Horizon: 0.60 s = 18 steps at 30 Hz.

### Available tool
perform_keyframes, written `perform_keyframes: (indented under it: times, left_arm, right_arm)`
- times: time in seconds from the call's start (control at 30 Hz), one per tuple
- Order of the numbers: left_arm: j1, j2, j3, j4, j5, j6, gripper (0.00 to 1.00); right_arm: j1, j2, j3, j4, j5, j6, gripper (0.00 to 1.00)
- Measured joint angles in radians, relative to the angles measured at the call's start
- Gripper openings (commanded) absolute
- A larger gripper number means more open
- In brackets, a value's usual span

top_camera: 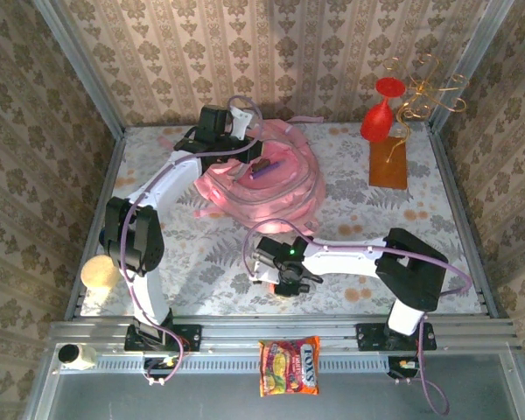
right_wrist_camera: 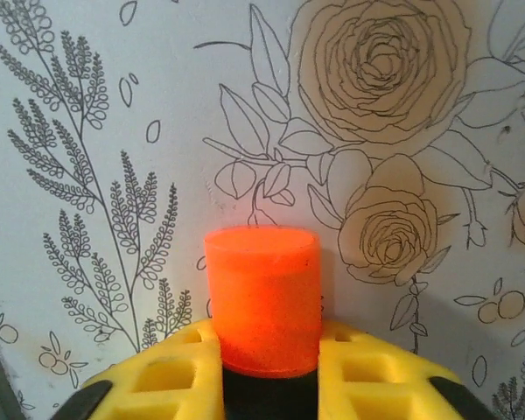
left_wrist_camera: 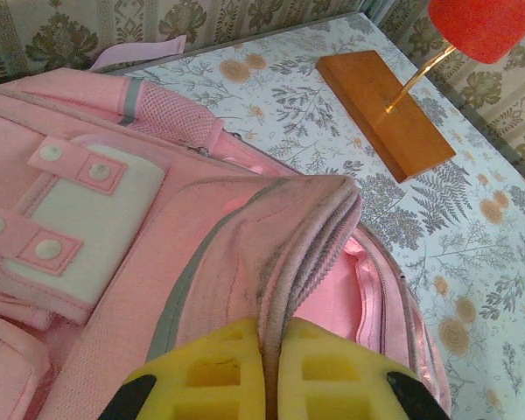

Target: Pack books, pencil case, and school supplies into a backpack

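The pink backpack (top_camera: 276, 194) lies at the back middle of the table with its main opening gaping. A purple pen (top_camera: 266, 169) lies inside that opening. My left gripper (top_camera: 242, 144) is shut on a folded edge of the backpack (left_wrist_camera: 311, 223), its yellow pads (left_wrist_camera: 219, 372) pinching the fabric by the zip. Near the front, my right gripper (top_camera: 271, 273) is shut on the orange-and-black marker (right_wrist_camera: 262, 297), which stands up between the pads (right_wrist_camera: 381, 367) just above the flowered cloth. The books and pencil case are hidden or out of view.
An orange-brown slab (top_camera: 388, 163) with a red vase (top_camera: 378, 112) and gold wire stands at the back right. An orange snack packet (top_camera: 289, 366) lies on the metal ledge in front. A tan round object (top_camera: 99, 272) sits at the left edge.
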Motion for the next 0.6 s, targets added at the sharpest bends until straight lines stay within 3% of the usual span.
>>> perform_keyframes:
  times: [0.13, 0.27, 0.4, 0.6]
  left_arm:
    - [-0.001, -0.002, -0.002, 0.000, 0.000, 0.000, 0.00]
    - [-0.006, -0.011, -0.012, 0.002, -0.004, 0.000, 0.00]
    - [-0.017, -0.015, -0.019, 0.004, -0.012, -0.005, 0.00]
    - [-0.046, -0.017, -0.024, 0.011, -0.035, -0.029, 0.00]
  right_arm:
    - [-0.065, -0.043, -0.006, 0.067, -0.021, 0.049, 0.16]
    - [-0.231, -0.226, -0.055, 0.286, -0.100, 0.226, 0.18]
    - [-0.420, -0.330, -0.068, 0.612, -0.121, 0.565, 0.19]
    - [-0.550, -0.137, -0.040, 0.958, -0.091, 1.140, 0.17]
